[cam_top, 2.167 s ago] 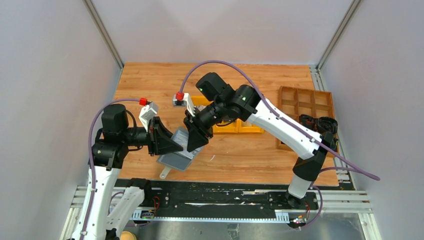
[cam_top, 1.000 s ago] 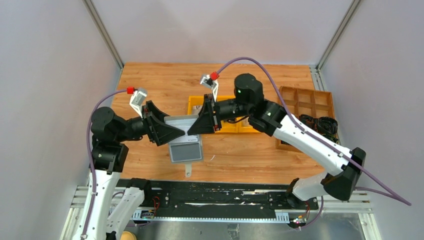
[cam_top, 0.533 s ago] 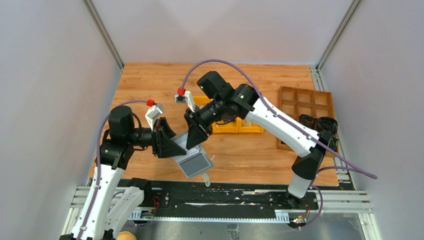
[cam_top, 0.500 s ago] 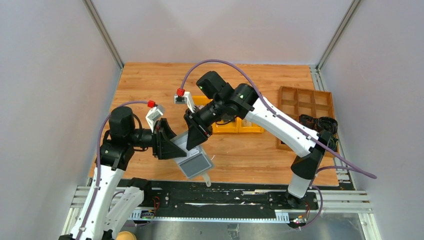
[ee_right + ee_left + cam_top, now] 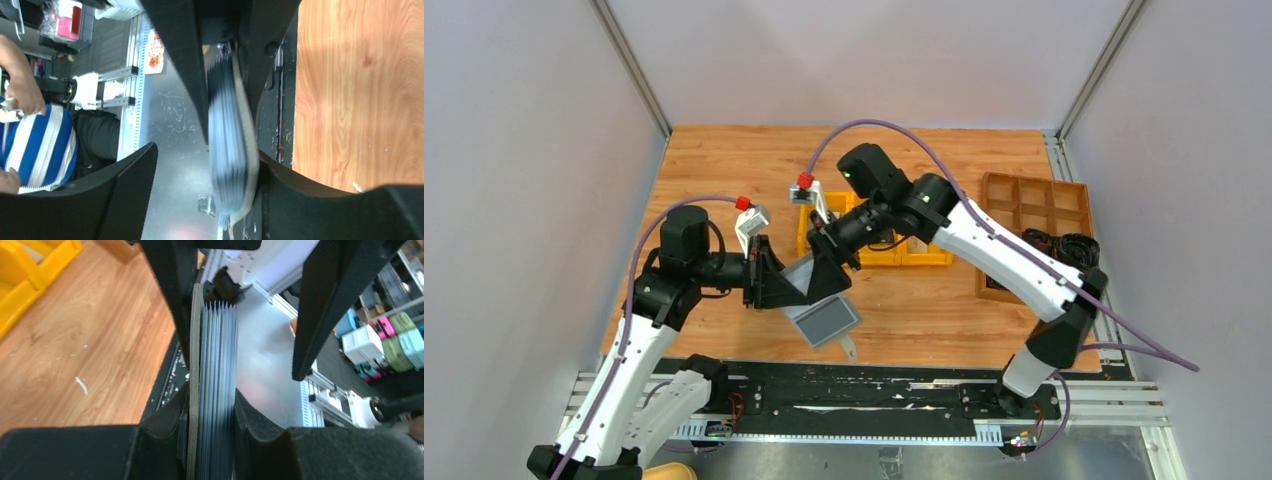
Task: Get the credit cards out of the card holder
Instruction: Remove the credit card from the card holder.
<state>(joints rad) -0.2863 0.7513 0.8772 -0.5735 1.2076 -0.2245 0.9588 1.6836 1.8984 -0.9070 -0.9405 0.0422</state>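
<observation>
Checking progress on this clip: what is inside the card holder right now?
The left wrist view shows the card holder edge-on, packed with thin grey pleated layers. Whether those are pockets or credit cards cannot be told; no card face shows.

One grey card holder [image 5: 822, 318], one yellow bin tray [image 5: 894, 254], one brown divided tray [image 5: 1036, 205], two robot arms, each with one claw, on one desk [image 5: 724, 160].
</observation>
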